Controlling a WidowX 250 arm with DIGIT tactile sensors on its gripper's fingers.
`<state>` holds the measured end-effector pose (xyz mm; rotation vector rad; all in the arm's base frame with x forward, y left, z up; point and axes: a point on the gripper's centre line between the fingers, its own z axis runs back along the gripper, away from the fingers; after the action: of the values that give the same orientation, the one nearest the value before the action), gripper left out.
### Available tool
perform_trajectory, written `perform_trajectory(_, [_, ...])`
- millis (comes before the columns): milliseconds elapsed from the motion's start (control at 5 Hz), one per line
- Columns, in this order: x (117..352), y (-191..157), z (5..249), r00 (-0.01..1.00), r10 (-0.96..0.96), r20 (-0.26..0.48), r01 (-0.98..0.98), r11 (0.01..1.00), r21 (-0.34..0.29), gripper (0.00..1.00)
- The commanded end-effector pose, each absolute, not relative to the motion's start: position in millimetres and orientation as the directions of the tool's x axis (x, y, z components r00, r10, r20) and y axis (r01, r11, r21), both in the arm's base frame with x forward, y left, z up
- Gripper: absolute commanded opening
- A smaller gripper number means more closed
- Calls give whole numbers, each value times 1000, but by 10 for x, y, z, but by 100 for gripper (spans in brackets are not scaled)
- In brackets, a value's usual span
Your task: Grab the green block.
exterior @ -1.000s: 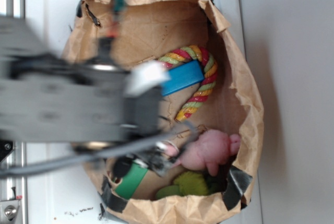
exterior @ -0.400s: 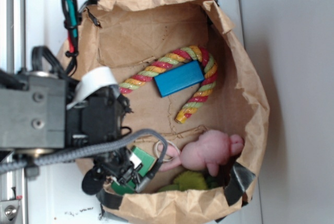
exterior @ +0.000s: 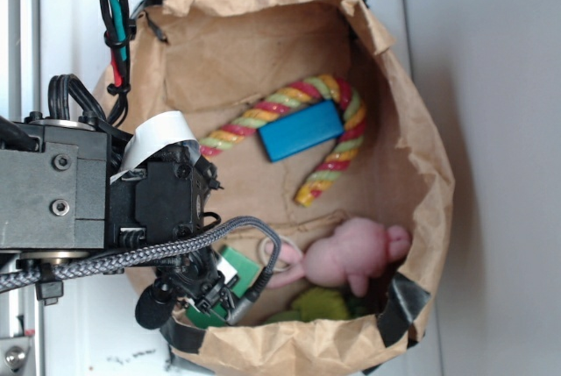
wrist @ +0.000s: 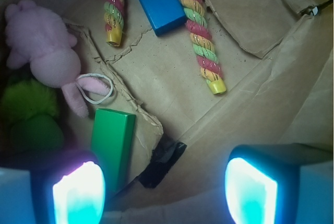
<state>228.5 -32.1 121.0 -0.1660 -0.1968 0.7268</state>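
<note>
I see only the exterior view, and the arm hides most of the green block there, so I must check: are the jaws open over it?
Observer: Yes, open. In the wrist view the two pads stand wide apart, and the green block is not gripped.
Operator: Is it centred between them?
Observer: No. It lies close to the pad on the picture's left, not in the middle of the gap.
Operator: Is anything crowding it?
Observer: The white loop of the pink toy lies just beyond its far end; I cannot tell whether they touch.
</note>
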Motion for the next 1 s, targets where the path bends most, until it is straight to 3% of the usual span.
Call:
perform_trajectory(0, [2300, -255, 1291, 733, 673, 98, -629, 726, -277, 100])
perform_trajectory(400, [2575, -125, 1351, 698, 712, 79, -667, 686, -289, 100])
perform_trajectory(600, [2744, 38, 1398, 635, 768, 90, -717, 628, -301, 100])
perform_trajectory(800, [2804, 63, 1334, 626, 772, 110, -726, 629, -280, 100])
